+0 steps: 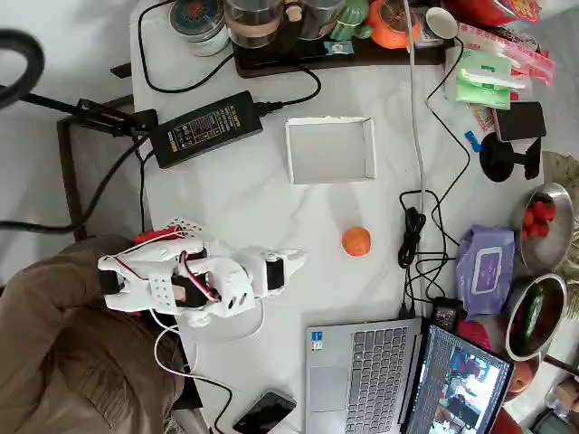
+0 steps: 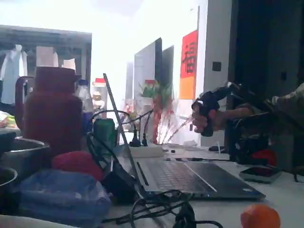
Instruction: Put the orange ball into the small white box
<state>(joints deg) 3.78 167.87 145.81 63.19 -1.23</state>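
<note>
Overhead view: gripper is left of the orange ball, apart from it, holding nothing; can't tell if its fingers are parted. Small white box sits empty, farther back. Still at the approach step. Next: reach right, straddle the ball, close.

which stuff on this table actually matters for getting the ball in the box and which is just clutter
For the job:
orange ball
small white box
gripper

Just lying about:
black power brick
laptop
phone
wet wipes pack
metal bowls
</note>
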